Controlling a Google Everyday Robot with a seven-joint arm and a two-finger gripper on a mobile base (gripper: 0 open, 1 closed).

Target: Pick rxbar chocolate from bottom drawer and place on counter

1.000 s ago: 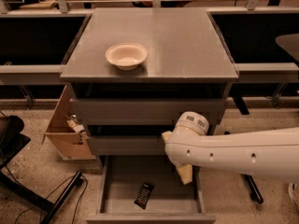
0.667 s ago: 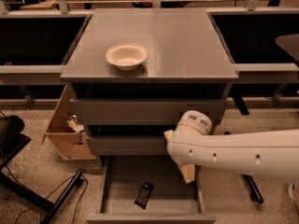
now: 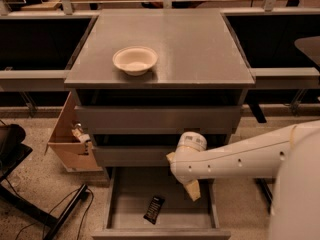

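The rxbar chocolate (image 3: 154, 209), a small flat black wrapper, lies on the floor of the open bottom drawer (image 3: 120, 199), left of centre and near the front. My gripper (image 3: 192, 189) hangs from the white arm that reaches in from the right. It is above the right part of the drawer, to the right of the bar and a little higher, not touching it. The counter (image 3: 195, 44) is the flat grey top of the cabinet.
A white bowl (image 3: 135, 60) stands on the counter near its front left. The two upper drawers (image 3: 155, 119) are pushed in. A cardboard box (image 3: 70, 141) sits on the floor left of the cabinet, with black cables and a chair base beside it.
My arm's wrist and gripper have shifted a little to the left and downward, closer over the open drawer. The bar and bowl have not moved.
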